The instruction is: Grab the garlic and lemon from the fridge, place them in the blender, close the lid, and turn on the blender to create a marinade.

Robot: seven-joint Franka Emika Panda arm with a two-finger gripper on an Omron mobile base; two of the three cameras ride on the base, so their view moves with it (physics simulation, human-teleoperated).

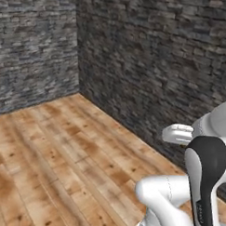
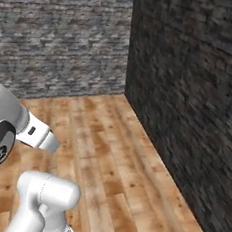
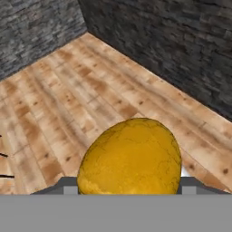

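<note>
The lemon [image 3: 131,158], a yellow-orange rounded fruit with a cracked-looking skin, sits large at the bottom middle of the hand view. My gripper [image 3: 129,188] is shut on it, and the grey finger pads [image 3: 68,186] just show at its two sides. Behind the fruit lies bare wooden floor. In the left base view the white hand end of the arm [image 1: 177,134] reaches left, towards the dark wall. The garlic, fridge, blender and lid are out of view.
A wooden plank floor [image 1: 62,150] runs to a corner where two dark stone walls [image 1: 154,61] meet. The same corner [image 2: 129,49] stands ahead in the right base view. The arm's white links [image 2: 42,196] rise low in both base views.
</note>
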